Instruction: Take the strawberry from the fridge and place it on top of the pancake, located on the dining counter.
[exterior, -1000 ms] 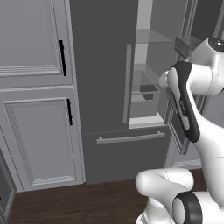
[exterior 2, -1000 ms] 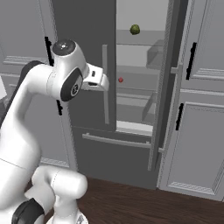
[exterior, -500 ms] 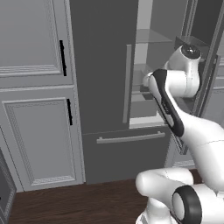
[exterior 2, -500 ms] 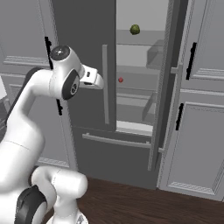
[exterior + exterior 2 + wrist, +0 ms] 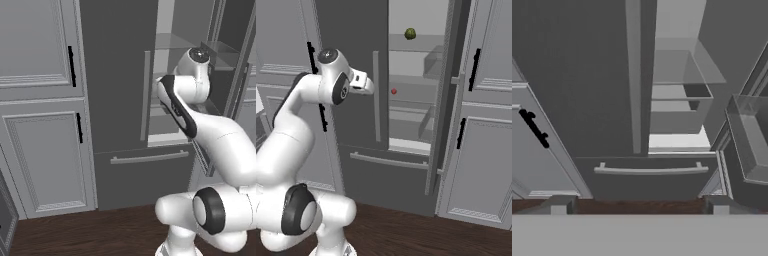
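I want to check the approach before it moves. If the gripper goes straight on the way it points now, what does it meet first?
Probably the fridge front. In the hand view, the open gripper looks at the lower drawer's bar handle, below the closed left door. The strawberry sits higher on a shelf, off that line. Depth is uncertain.

A tiny red strawberry [image 5: 394,91] sits on a pale shelf inside the open dark grey fridge [image 5: 356,60].

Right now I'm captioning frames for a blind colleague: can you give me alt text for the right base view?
A dark grey fridge stands with its right door open, a tiny red strawberry on a pale shelf inside and a dark green round item on the shelf above. The white arm's gripper hangs before the closed left door, short of the opening.
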Tool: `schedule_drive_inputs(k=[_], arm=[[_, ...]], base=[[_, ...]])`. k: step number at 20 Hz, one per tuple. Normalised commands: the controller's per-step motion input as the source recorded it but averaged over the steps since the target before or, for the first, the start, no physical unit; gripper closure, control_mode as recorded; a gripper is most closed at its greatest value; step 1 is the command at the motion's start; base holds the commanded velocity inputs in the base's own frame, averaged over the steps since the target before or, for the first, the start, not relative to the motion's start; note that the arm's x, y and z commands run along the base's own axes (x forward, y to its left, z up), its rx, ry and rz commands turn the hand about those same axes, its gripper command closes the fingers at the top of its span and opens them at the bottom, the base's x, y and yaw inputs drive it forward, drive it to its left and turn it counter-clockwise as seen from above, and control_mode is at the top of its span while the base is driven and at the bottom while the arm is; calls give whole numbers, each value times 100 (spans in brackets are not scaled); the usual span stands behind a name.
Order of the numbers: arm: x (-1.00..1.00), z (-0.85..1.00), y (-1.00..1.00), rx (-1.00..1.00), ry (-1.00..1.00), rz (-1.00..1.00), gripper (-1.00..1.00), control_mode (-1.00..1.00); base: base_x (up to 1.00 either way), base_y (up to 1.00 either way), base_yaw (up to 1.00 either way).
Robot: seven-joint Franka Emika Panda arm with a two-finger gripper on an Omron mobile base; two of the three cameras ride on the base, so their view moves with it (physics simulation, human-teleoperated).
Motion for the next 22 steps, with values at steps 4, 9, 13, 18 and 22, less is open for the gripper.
schedule_drive_inputs(k=[4, 9, 13, 18, 22], arm=[[59, -9, 6, 0, 0, 0, -100, -100], [55, -11, 0, 0, 0, 0, -100, -100], [55, -16, 0, 0, -1, 0, -100, -100], [57, -14, 0, 0, 0, 0, -100, -100], [62, -7, 0, 0, 0, 0, -100, -100]], base=[[0, 0, 0], [0, 0, 0], [0, 0, 0], [0, 0, 0], [0, 0, 0]])
